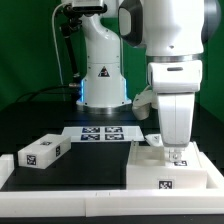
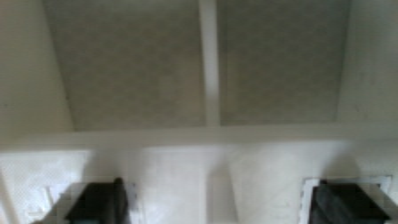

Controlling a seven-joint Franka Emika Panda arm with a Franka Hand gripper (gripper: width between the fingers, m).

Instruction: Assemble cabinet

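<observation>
The cabinet [image 1: 170, 172] is a large white box with a black-and-white tag on its front, at the exterior view's lower right. My gripper [image 1: 174, 157] is down on its top edge. In the wrist view the cabinet [image 2: 178, 165] fills the frame at very close range, with grey inner faces and a white divider. The gripper [image 2: 226, 205] is open, with its dark fingers [image 2: 98, 202] wide apart on either side of a small upright handle on the cabinet. A small white tagged block [image 1: 41, 152] lies apart at the exterior view's left.
The marker board [image 1: 104, 131] lies flat behind the cabinet. The white robot pedestal [image 1: 103, 80] with a triangle sticker stands at the back. A white raised rim [image 1: 60, 188] runs along the table's front and left edge.
</observation>
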